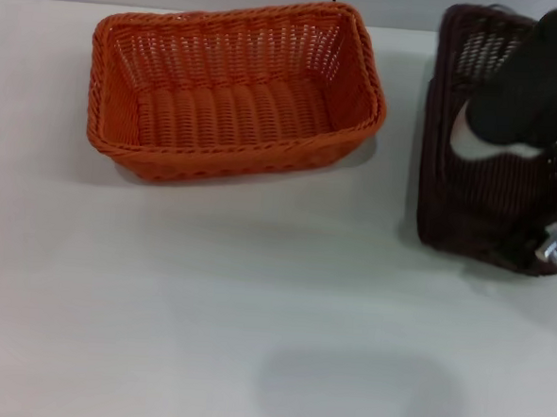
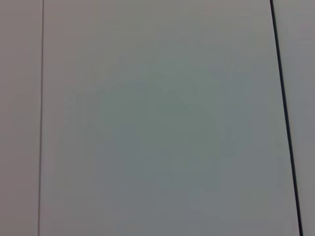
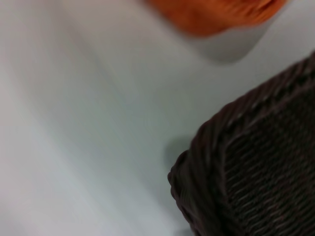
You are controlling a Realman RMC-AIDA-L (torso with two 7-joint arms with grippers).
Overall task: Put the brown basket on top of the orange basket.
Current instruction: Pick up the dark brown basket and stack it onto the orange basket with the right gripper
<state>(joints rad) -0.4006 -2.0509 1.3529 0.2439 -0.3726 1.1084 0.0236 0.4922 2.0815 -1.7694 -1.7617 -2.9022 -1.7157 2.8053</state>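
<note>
The orange basket stands upright on the white table at the back, left of the middle, and is empty. An edge of it shows in the right wrist view. The brown basket is at the right side of the table. My right arm reaches over it, and my right gripper is at the basket's front right rim. The right wrist view shows one corner of the brown basket close up, with a shadow on the table beside it. My left gripper is out of view.
The white table stretches in front of both baskets. A gap of bare table lies between the two baskets. The left wrist view shows only a plain pale surface with thin dark seams.
</note>
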